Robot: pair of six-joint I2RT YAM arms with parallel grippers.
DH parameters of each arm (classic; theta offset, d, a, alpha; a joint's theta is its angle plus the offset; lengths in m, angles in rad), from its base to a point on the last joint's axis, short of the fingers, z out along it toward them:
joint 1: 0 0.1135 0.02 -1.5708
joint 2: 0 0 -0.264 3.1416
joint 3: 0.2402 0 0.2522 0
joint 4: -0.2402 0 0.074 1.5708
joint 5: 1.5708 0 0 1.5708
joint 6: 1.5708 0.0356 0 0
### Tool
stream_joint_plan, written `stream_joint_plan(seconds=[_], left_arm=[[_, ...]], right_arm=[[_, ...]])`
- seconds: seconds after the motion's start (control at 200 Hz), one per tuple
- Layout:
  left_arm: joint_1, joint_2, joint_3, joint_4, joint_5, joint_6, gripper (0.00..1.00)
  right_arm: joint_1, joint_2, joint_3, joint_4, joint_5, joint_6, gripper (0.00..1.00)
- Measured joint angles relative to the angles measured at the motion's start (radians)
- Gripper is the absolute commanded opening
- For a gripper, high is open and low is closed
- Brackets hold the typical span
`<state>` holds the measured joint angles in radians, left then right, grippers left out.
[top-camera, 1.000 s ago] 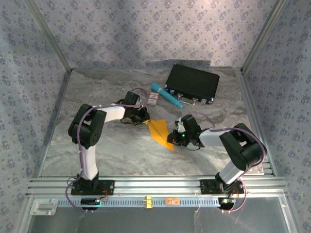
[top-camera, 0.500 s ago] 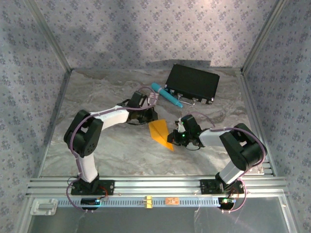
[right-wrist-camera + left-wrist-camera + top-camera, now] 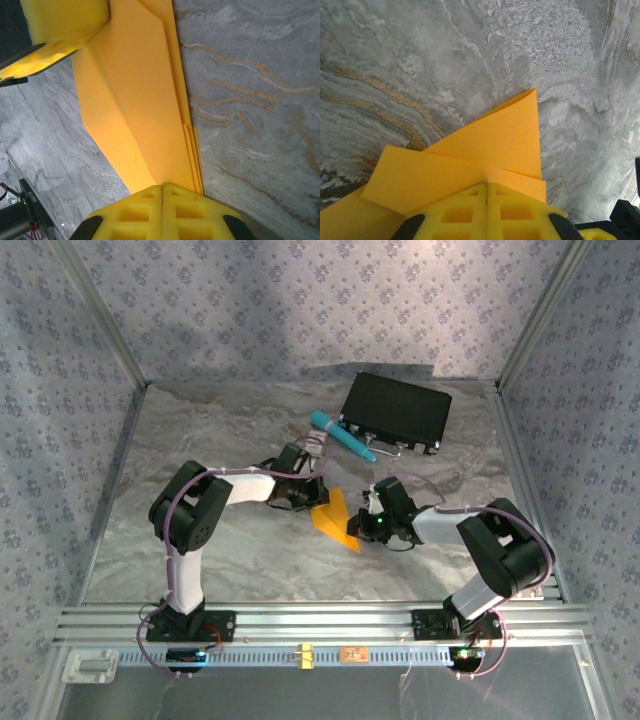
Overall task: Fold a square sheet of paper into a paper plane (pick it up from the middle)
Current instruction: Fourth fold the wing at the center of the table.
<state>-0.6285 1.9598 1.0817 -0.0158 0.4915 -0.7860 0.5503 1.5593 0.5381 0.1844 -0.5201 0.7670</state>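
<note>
The orange-yellow square sheet of paper (image 3: 336,519) lies on the marble table, folded into a narrow pointed dart with layered flaps, like a paper plane. My left gripper (image 3: 316,496) is shut, and its yellow fingertips (image 3: 470,200) press down on the wide, far end of the paper (image 3: 500,135). My right gripper (image 3: 363,526) is also shut, its fingertips (image 3: 145,202) resting on the narrow near end of the paper (image 3: 135,100), beside the stacked fold edges. The left gripper's yellow finger (image 3: 55,25) shows at the top left of the right wrist view. Neither gripper has paper between its jaws.
A black case (image 3: 395,412) stands at the back right, with a teal pen (image 3: 342,435) lying just in front of it. Blue patterned walls and metal posts close in the table on three sides. An aluminium rail (image 3: 320,620) runs along the near edge.
My left gripper has moved right and nearer, from the table beside the paper's far corner onto the paper. The right gripper has stayed put on the near end.
</note>
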Motion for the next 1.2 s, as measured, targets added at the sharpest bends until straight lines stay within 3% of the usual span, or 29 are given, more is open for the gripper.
stream_joint_plan(seconds=[0.18,0.345,0.55,1.029,1.199], left_arm=[[0.000,0.000,-0.007,0.017,0.006,0.000,0.05],[0.000,0.000,-0.007,0.017,0.007,0.000,0.05],[0.000,0.000,-0.008,0.018,0.010,0.000,0.04],[0.009,0.000,-0.021,0.042,0.025,0.000,0.05],[0.009,0.000,-0.023,0.046,0.030,-0.004,0.05]], right_arm=[[0.019,0.014,0.077,-0.032,-0.001,-0.001,0.01],[0.042,0.121,0.183,-0.026,-0.007,-0.004,0.01],[0.043,0.155,0.165,-0.018,-0.009,-0.012,0.02],[0.007,-0.144,-0.072,-0.100,-0.006,-0.019,0.07],[-0.013,-0.344,-0.089,-0.181,0.050,-0.009,0.23]])
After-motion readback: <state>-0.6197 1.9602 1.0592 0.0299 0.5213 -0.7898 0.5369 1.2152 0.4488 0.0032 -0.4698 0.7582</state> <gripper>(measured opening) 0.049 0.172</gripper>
